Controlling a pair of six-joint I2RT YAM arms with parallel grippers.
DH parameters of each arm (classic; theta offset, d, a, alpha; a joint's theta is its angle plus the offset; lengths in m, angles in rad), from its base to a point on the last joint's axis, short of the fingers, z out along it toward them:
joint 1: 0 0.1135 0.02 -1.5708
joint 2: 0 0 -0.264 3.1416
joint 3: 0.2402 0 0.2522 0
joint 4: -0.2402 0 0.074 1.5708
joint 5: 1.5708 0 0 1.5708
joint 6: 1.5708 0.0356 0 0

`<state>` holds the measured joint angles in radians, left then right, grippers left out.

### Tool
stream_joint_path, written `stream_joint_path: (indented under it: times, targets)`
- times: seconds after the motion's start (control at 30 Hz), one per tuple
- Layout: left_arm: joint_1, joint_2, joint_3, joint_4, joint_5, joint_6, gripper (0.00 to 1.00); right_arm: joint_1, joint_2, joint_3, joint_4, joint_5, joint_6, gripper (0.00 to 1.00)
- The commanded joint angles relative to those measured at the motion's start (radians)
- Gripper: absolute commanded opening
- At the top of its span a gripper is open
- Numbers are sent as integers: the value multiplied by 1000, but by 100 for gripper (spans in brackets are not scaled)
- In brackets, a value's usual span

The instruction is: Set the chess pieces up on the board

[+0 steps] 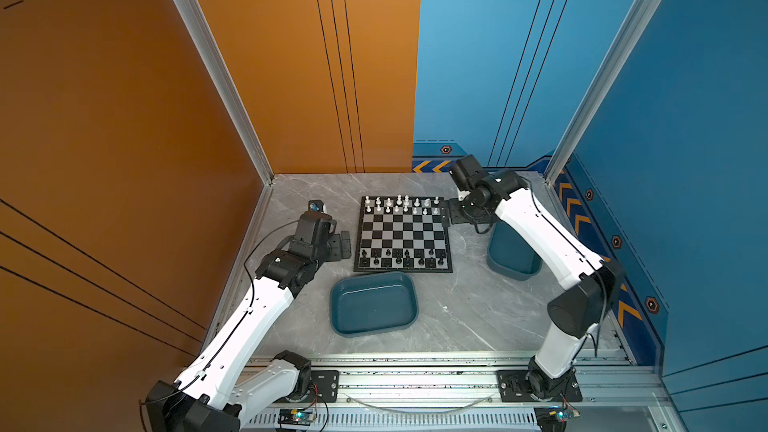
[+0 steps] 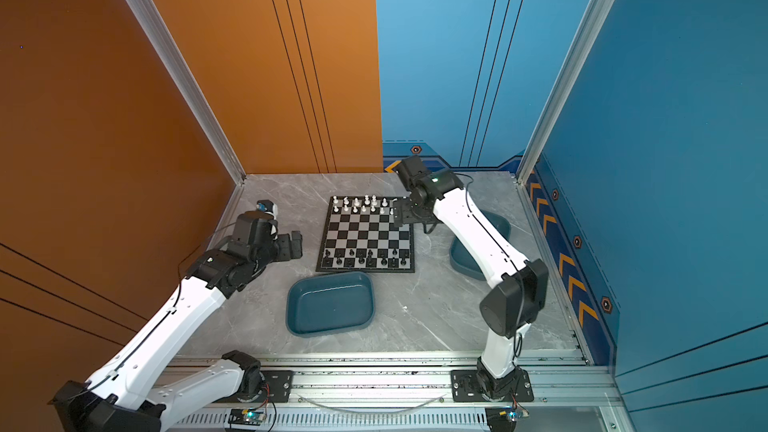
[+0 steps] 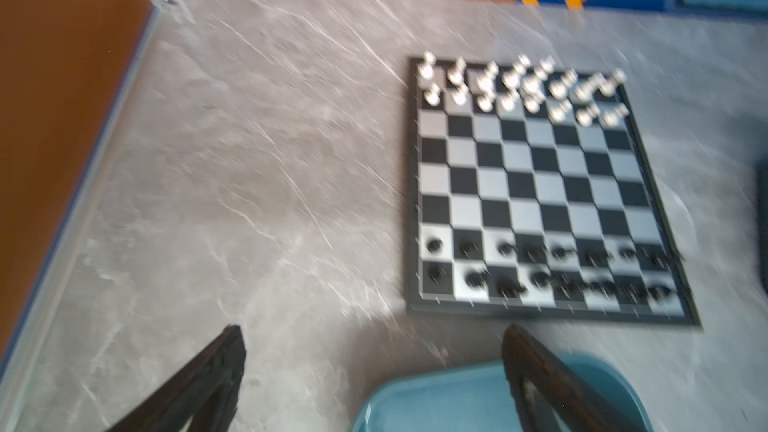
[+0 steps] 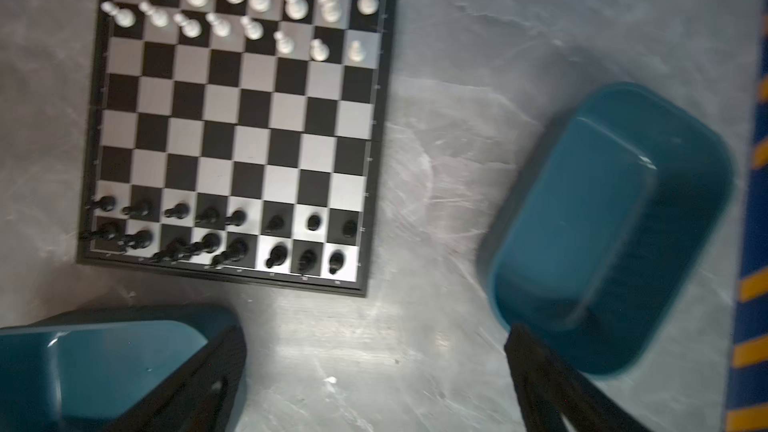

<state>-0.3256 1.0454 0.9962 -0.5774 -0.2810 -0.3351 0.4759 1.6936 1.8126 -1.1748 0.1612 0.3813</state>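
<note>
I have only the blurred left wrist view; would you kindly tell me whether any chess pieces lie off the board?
Observer: None visible; the right wrist view shows sixteen white pieces and sixteen black pieces on the board.
Operator: Thank you. Is the other tray empty?
Observer: Yes, the second teal tray, right of the board, looks empty.
Operator: Where is the right pincer?
Observer: The right pincer is near the board's far right corner in both top views, open, holding nothing.
</note>
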Motion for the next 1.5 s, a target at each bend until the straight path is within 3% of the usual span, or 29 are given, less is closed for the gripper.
stream_joint_path:
  times: [0.0, 0.2, 0.33, 0.5, 0.63, 0.73, 0.87, 1.0, 1.2, 1.47]
  targets:
    - [34, -7, -53, 122, -85, 30, 98, -110, -170, -174, 60, 69, -26, 100]
    - [67, 9, -92, 187, -104, 7, 98, -368, -451, -458, 209, -13, -10, 100]
    - [58, 73, -77, 144, -7, -37, 98, -460, -515, -544, 214, -12, -31, 100]
    - [-23, 110, -90, 37, 39, -128, 90, -496, -499, -583, 219, -81, -19, 100]
    - [-131, 88, -153, 28, -61, -194, 91, -495, -484, -638, 295, -125, 2, 100]
    - [-152, 70, -218, 97, -163, -204, 98, -490, -492, -734, 408, -81, 4, 100]
    - [-123, 44, -277, 248, -294, -125, 98, -476, -526, -847, 567, -39, -25, 100]
    - [-32, 57, -348, 441, -319, -45, 98, -449, -573, -980, 796, 60, -94, 100]
    - [5, 128, -467, 812, -322, 146, 98, -417, -547, -1095, 1079, 154, -200, 100]
    - [114, 260, -444, 977, -246, 278, 98, -418, -442, -1208, 1389, 129, -248, 100]
